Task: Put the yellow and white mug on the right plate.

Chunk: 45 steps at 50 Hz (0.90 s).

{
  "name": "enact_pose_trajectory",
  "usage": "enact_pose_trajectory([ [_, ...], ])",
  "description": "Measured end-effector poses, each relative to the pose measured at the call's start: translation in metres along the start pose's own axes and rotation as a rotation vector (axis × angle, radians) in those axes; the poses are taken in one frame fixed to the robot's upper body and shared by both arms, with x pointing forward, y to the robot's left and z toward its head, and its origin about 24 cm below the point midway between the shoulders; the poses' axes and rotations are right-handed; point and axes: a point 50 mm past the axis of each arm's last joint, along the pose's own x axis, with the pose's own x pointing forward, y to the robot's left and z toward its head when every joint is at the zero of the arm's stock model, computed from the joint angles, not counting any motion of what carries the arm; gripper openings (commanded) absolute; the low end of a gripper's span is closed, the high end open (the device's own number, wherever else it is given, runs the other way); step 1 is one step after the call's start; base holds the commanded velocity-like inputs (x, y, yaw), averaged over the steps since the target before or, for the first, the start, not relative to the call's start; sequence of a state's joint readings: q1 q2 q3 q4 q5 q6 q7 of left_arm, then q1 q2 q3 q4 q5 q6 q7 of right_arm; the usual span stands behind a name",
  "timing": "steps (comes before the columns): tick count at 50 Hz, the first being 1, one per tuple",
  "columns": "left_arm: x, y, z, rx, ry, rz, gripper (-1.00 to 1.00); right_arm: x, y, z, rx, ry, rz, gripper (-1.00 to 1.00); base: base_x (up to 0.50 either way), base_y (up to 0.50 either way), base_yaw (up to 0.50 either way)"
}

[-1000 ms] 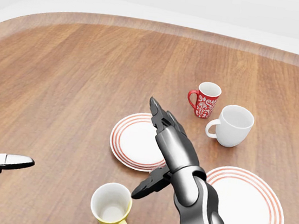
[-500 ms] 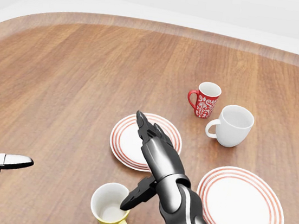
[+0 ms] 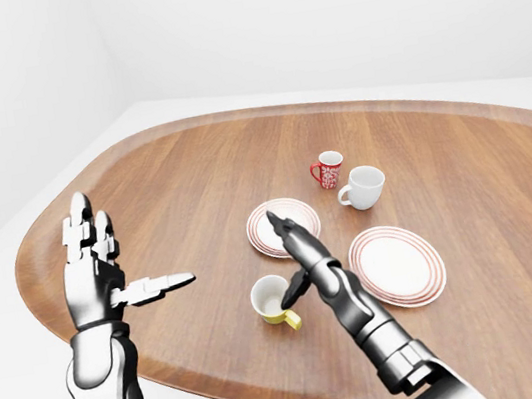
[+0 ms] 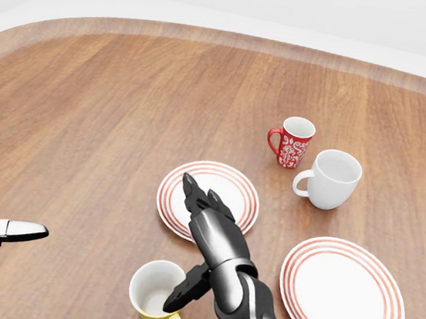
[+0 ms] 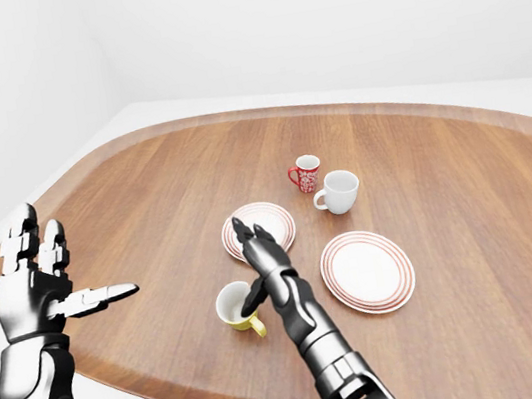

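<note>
— Where's the yellow and white mug [image 4: 156,294]?
— On the table [image 4: 86,113], near the head view's bottom edge, left of the right plate [image 4: 342,294].
— And the hands?
— The right hand [image 4: 201,244], fingers spread, has its thumb at the mug's rim. The left hand [image 3: 100,271] is raised, open.

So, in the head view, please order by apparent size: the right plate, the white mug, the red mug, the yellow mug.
1. right plate, clearly largest.
2. white mug and yellow mug: look alike; the yellow one is partly hidden by the right hand and nearer the camera, so unranked.
3. red mug, smallest.
</note>
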<state>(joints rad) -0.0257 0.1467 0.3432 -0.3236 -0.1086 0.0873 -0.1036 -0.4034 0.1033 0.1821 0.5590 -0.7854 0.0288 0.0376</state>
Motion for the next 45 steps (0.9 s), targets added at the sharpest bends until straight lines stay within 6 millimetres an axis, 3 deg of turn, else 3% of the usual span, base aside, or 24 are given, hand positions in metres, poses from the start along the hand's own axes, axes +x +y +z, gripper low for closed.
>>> enact_pose_trajectory([
  [45,0.0,-0.001,-0.001,0.001,0.003,-0.003,1.0,0.002,0.033,-0.014,-0.01,0.032,0.07,1.0,0.0,0.0,0.0],
])
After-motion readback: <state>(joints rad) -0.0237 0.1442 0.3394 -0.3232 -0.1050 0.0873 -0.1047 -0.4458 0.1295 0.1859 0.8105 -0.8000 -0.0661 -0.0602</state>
